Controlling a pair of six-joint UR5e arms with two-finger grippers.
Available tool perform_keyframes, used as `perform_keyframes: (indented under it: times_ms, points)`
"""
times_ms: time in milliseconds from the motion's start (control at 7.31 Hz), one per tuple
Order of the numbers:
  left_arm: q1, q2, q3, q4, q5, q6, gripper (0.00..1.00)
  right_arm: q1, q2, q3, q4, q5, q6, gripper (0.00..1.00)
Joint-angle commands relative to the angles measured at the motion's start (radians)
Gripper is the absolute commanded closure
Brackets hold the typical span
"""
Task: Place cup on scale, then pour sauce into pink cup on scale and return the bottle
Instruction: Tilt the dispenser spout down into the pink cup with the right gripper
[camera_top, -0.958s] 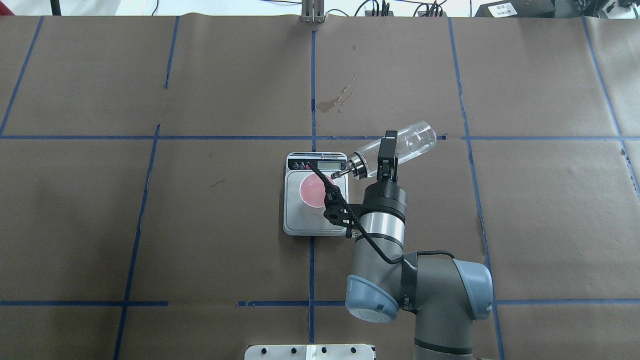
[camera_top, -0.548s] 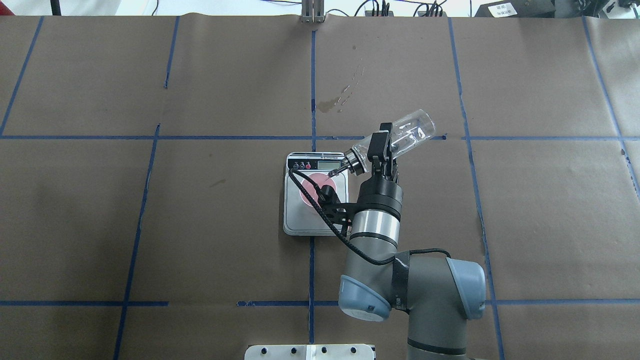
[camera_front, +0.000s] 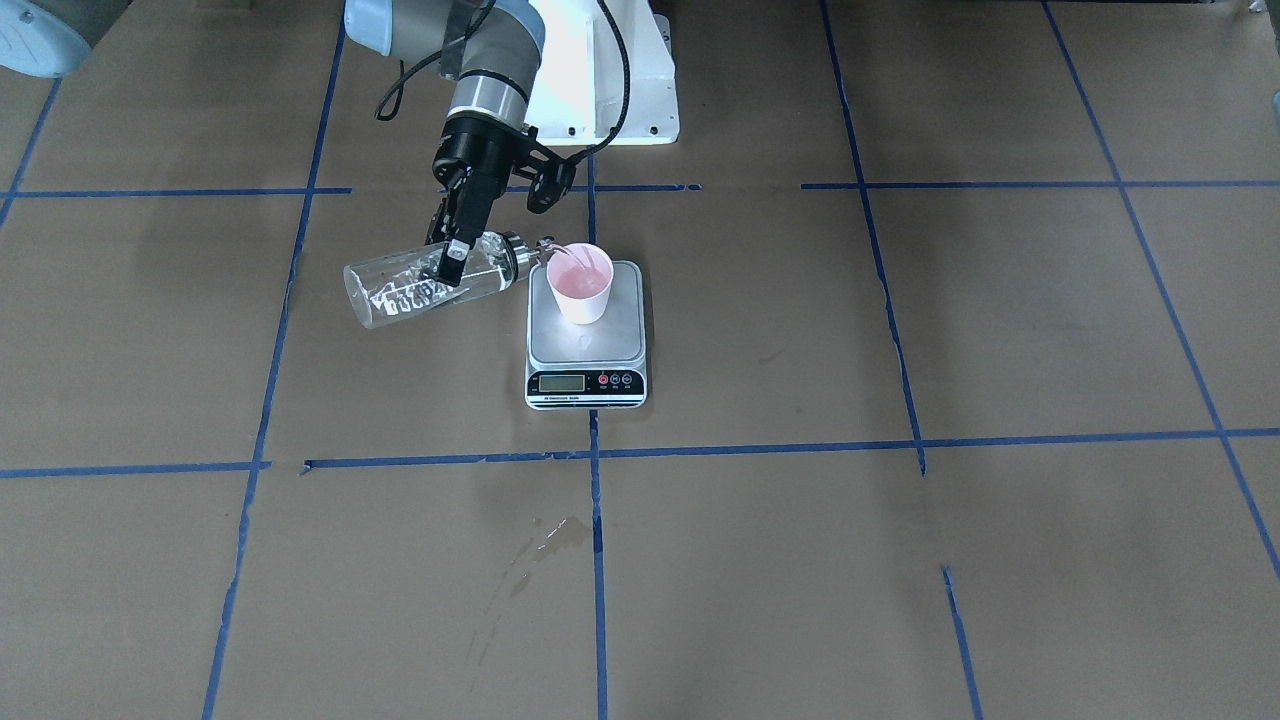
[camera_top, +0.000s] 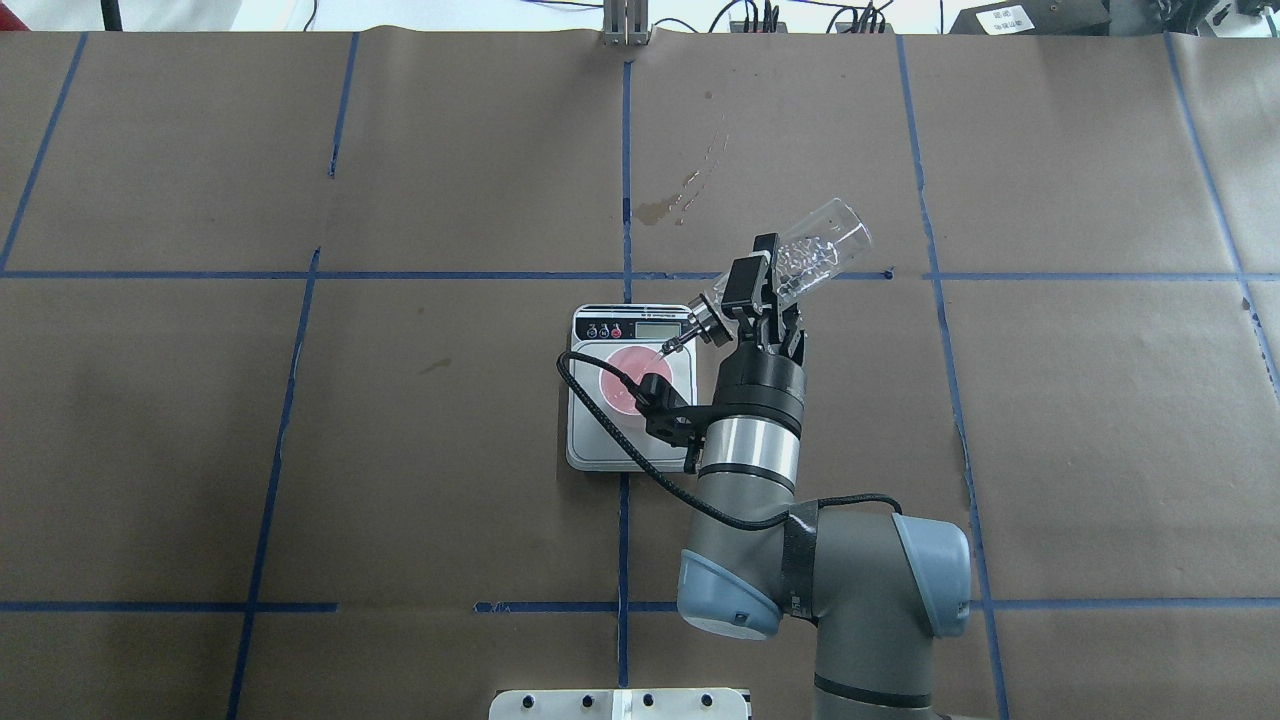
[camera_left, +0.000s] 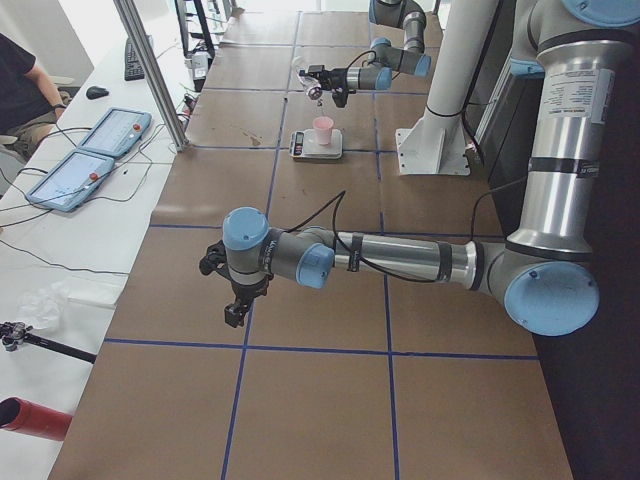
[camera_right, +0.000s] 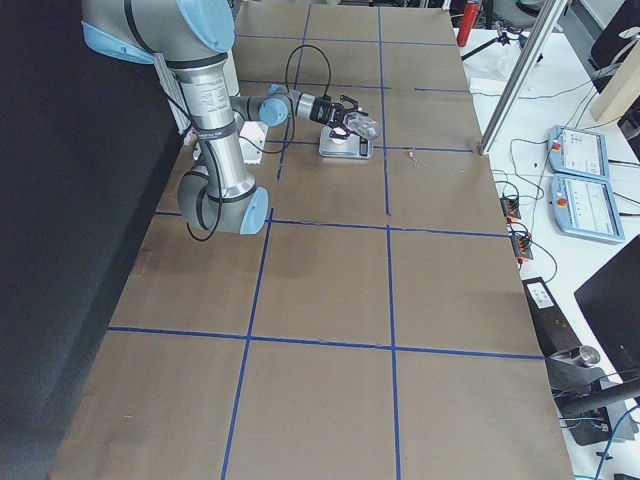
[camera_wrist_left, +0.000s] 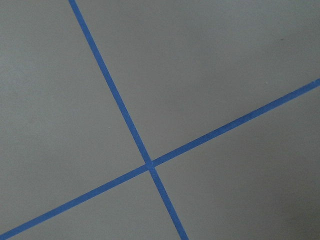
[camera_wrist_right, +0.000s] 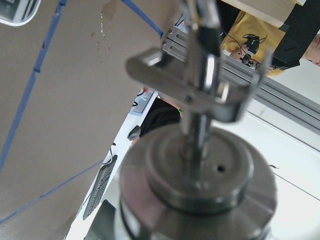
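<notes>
The bottle (camera_front: 392, 294) is glossy glass (metal collar (camera_front: 511, 262)), the scale (camera_front: 612, 342) brushed metal.

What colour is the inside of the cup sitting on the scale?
The cup is pale pink inside, clearest in the exterior front-facing view.

From overhead, the black wrist mount (camera_top: 668, 415) hides part of the cup (camera_top: 618, 385) and the scale (camera_top: 640, 329). The display (camera_front: 562, 382) is too small to read. Up close the bottle (camera_wrist_right: 200, 180) is blurred and cut off below. The left claw (camera_left: 235, 312) is wide open and empty.
</notes>
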Motion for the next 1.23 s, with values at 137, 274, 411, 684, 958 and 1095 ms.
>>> perform_keyframes:
  times_ms: [137,274,411,684,958,1095]
  points:
    - [0.000,0.000,-0.003,0.000,0.000,0.000,0.00,0.001,0.000,0.002,0.009,0.004,-0.009,1.00]
    - [0.000,0.000,-0.005,0.000,0.000,-0.002,0.00,0.001,0.000,0.006,0.029,0.010,0.018,1.00]
    - [-0.002,0.001,-0.008,0.000,-0.002,0.000,0.00,-0.001,-0.017,0.000,0.114,0.020,0.108,1.00]
    - [-0.002,0.003,-0.015,0.000,0.000,0.000,0.00,-0.002,-0.021,0.000,0.150,0.048,0.152,1.00]
    - [-0.005,0.005,-0.018,0.000,0.000,0.000,0.00,-0.004,-0.032,0.006,0.157,0.077,0.253,1.00]
    - [-0.008,0.005,-0.018,0.000,0.000,0.000,0.00,-0.005,-0.032,0.015,0.158,0.102,0.324,1.00]
